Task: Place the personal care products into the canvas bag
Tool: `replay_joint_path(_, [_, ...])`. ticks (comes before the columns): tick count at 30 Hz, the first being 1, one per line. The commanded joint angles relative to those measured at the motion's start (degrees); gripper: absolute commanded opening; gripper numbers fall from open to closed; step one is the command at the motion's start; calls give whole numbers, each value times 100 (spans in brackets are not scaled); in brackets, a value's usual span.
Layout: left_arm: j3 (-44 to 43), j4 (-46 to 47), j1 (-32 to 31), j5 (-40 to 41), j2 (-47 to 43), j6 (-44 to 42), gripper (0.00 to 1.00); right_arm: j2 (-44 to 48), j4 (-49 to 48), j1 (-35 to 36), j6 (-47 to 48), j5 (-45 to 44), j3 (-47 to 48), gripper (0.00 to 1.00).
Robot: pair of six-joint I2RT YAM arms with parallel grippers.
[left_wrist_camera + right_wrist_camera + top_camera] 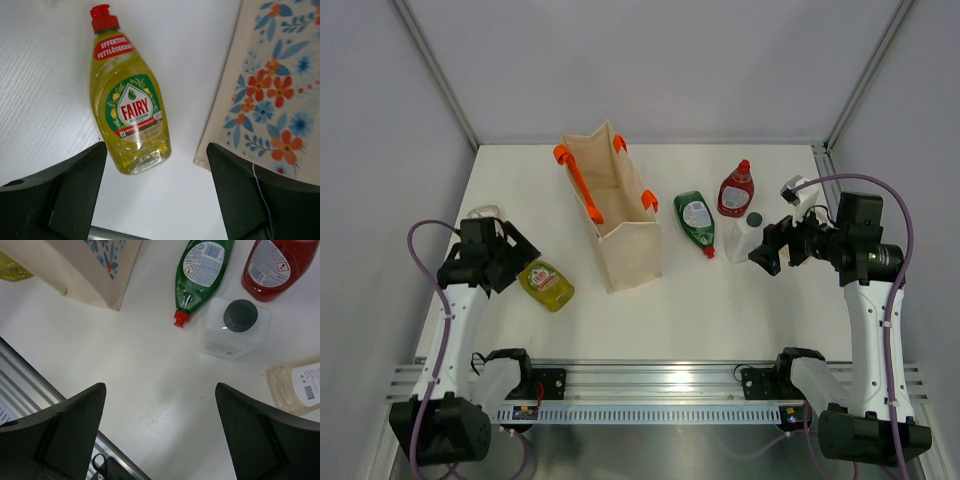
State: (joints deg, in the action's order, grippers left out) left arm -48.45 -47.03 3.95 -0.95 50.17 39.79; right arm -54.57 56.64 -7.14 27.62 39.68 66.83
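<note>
The canvas bag (610, 210) stands upright and open at mid table, with orange handles; its floral side shows in the left wrist view (270, 85). A yellow-green bottle (546, 283) lies left of it, red cap pointing away (129, 100). My left gripper (515, 258) is open and empty just short of its base (156, 160). Right of the bag lie a dark green bottle (202, 270) and a red bottle (277, 265); a white bottle with grey cap (235, 327) stands there. A pale beige bottle (297, 385) lies further right. My right gripper (160, 390) is open and empty, above bare table near them.
A small pale object (485, 212) lies behind my left gripper, partly hidden. The metal rail (650, 385) runs along the table's near edge. Grey walls close in the far side and both sides.
</note>
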Motion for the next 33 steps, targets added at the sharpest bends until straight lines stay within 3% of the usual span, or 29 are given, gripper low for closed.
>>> replay_joint_path(1, [309, 649, 98, -249, 597, 81, 84, 122, 372, 11, 718, 654, 138, 100])
replay_joint_path(7, [336, 940, 98, -326, 2222, 116, 83, 271, -91, 11, 806, 1267, -415, 99])
replay_joint_path(13, [669, 1028, 80, -195, 2759, 169, 86, -1, -320, 11, 596, 1797, -732, 99])
replay_joint_path(17, [775, 1379, 1, -467, 3435, 257, 96, -45, -689, 11, 271, 1964, -917, 100])
replay_joint_path(21, [574, 1575, -139, -346, 4077, 398, 95, 7, -804, 11, 113, 2009, -978, 99])
replay_joint_path(24, [406, 1574, -140, -388, 4176, 328, 67, 174, -778, 11, 51, 1956, -1031, 100])
replay_joint_path(25, [389, 1591, -148, -475, 4141, 249, 49, 235, -760, 11, 51, 1947, -1066, 99])
replay_joint_path(27, [388, 1574, -148, -441, 3862, 170, 30, 420, -742, 11, 7, 1973, -1154, 99])
replay_joint_path(28, [389, 1574, -140, -441, 3720, 65, 13, 551, -751, 11, -2, 1991, -1189, 99])
replay_joint_path(30, [467, 1679, -140, -589, 3178, -67, 0, 675, -664, 11, 59, 2079, -1225, 96])
replay_joint_path(33, [625, 1933, -131, -853, 2578, -77, 0, 842, -689, 11, 16, 2149, -1225, 91])
